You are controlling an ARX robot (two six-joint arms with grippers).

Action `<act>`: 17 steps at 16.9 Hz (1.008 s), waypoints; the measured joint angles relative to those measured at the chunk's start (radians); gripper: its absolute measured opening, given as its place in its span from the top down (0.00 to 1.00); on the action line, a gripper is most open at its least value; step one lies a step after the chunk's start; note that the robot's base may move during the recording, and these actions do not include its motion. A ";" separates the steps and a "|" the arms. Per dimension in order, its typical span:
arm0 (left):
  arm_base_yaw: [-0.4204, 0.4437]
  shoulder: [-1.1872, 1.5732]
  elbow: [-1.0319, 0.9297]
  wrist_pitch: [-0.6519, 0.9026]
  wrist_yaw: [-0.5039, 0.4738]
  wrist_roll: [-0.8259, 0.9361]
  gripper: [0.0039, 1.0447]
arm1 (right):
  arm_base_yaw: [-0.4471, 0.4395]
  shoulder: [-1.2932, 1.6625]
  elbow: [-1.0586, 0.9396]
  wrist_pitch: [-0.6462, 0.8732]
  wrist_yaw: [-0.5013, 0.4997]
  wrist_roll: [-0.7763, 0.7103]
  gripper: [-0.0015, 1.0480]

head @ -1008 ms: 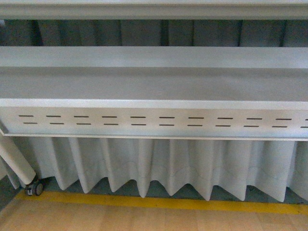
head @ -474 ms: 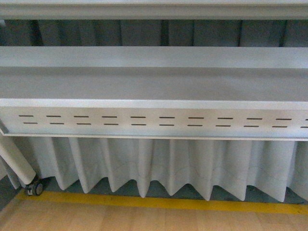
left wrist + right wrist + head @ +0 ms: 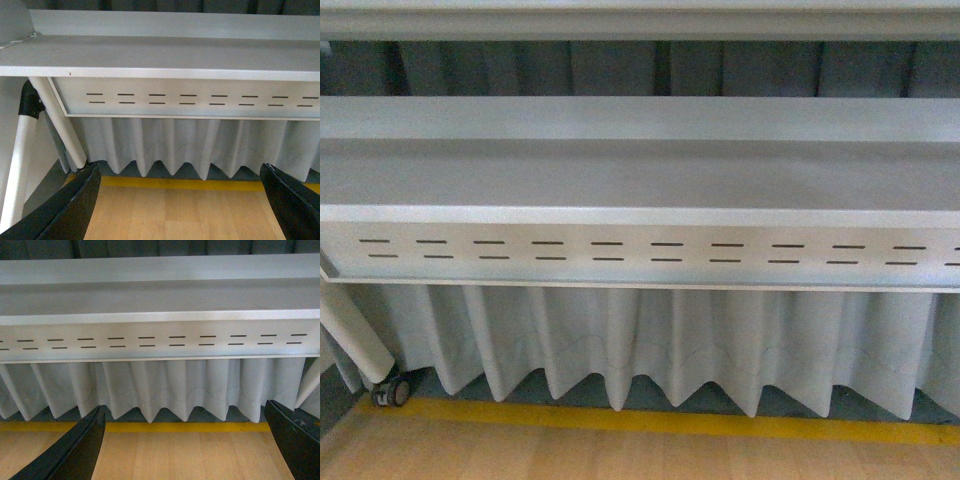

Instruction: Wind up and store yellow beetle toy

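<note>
The yellow beetle toy is out of view in every frame. My left gripper (image 3: pixel 182 210) is open and empty, its black fingers (image 3: pixel 70 210) spread wide over a wooden floor. My right gripper (image 3: pixel 185 450) is also open and empty, its black fingers (image 3: pixel 75 452) spread wide over the same floor. Neither gripper shows in the front view.
A grey table (image 3: pixel 640 170) with a slotted front panel (image 3: pixel 640 252) fills the front view. A pleated grey curtain (image 3: pixel 670 340) hangs below it. A yellow floor stripe (image 3: pixel 650 420) borders the wooden floor (image 3: pixel 620 455). A white table leg with a caster (image 3: pixel 392 390) stands at lower left.
</note>
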 joint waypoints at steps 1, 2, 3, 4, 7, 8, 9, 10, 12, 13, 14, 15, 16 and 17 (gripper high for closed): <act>0.000 0.000 0.000 0.000 0.000 0.000 0.06 | 0.000 0.000 0.000 0.000 0.000 0.000 0.06; 0.000 0.000 0.000 0.000 0.000 0.000 0.06 | 0.000 0.000 0.000 0.000 0.000 0.000 0.06; 0.000 0.000 0.000 0.000 0.000 0.000 0.06 | 0.000 0.000 0.000 0.000 0.000 0.000 0.06; 0.000 0.000 0.000 0.000 0.000 0.000 0.06 | 0.000 0.000 0.000 0.000 0.000 0.000 0.06; 0.000 0.000 0.000 -0.002 0.000 0.000 0.06 | 0.000 0.000 0.000 -0.001 0.000 0.000 0.06; 0.000 0.000 0.000 -0.003 0.000 0.000 0.06 | 0.000 0.000 0.000 -0.003 0.000 0.000 0.06; 0.000 0.000 0.000 -0.003 0.000 0.000 0.06 | 0.000 0.000 0.000 -0.003 0.000 0.000 0.06; 0.000 0.000 0.000 -0.003 0.000 0.000 0.06 | 0.000 0.000 0.000 -0.003 0.000 0.000 0.06; 0.000 0.000 0.000 -0.003 0.000 0.000 0.06 | 0.000 0.000 0.000 -0.002 0.000 0.000 0.06; 0.000 0.000 0.000 0.000 -0.001 0.000 0.06 | 0.000 0.001 0.000 -0.002 0.000 0.000 0.06; 0.000 0.000 0.000 -0.002 -0.001 0.000 0.06 | 0.000 0.000 0.000 0.000 -0.001 0.001 0.06; 0.000 0.000 0.000 -0.001 0.000 0.002 0.06 | 0.000 0.000 0.000 -0.001 0.000 0.000 0.06; 0.000 0.000 0.000 0.000 0.002 0.003 0.06 | 0.000 0.000 0.000 -0.001 0.000 0.000 0.06; 0.000 0.000 0.000 0.001 0.000 0.003 0.06 | 0.000 0.000 0.000 0.000 -0.002 0.000 0.06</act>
